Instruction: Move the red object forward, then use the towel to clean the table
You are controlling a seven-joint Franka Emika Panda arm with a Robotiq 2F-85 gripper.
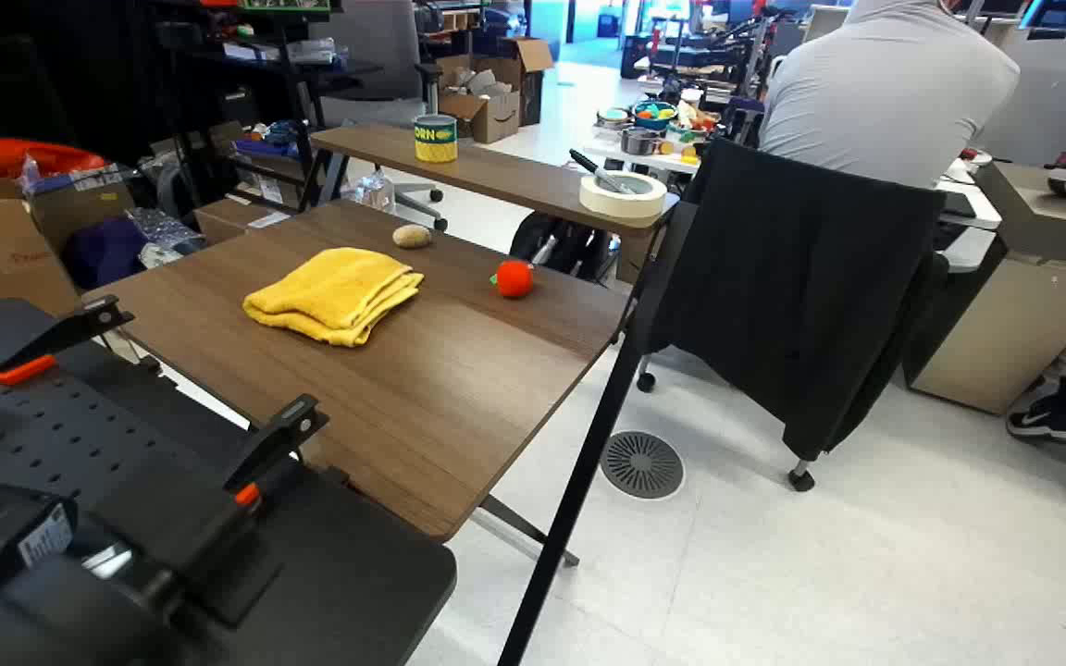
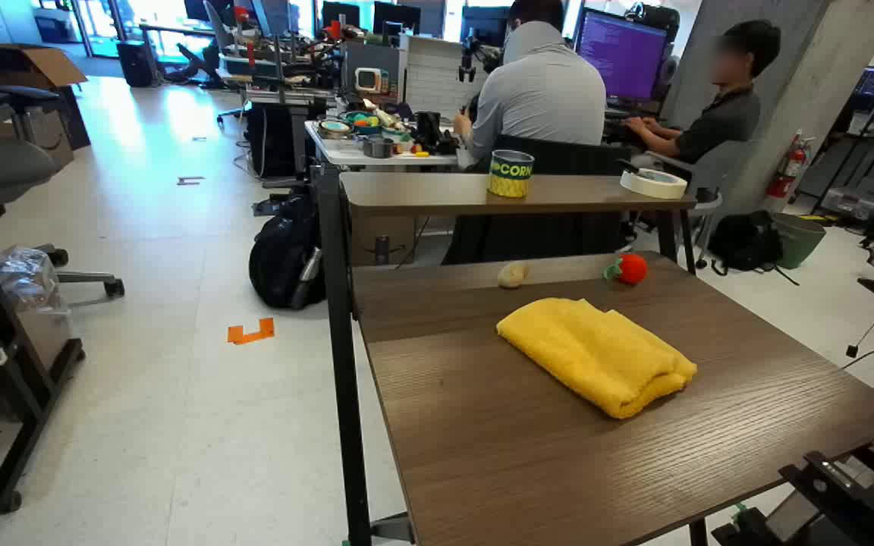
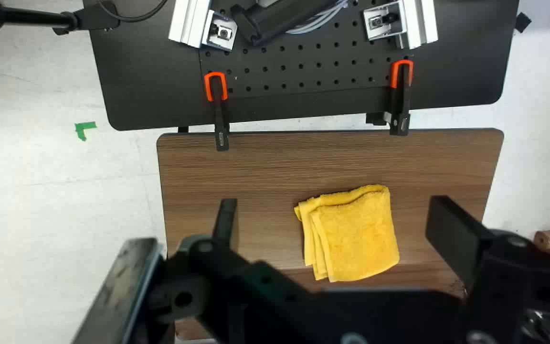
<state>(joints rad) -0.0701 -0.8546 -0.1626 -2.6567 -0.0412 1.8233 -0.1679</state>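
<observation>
Our end effector (image 3: 335, 217) spread wide, we judge the forward move pending: reach toward the red object (image 2: 633, 268), one o'clock from the towel (image 2: 596, 354) in an exterior view, probably hidden in the wrist view.

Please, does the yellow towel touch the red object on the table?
Apart. In both exterior views, a strip of brown tabletop shows plainly between the yellow towel and the red object.
</observation>
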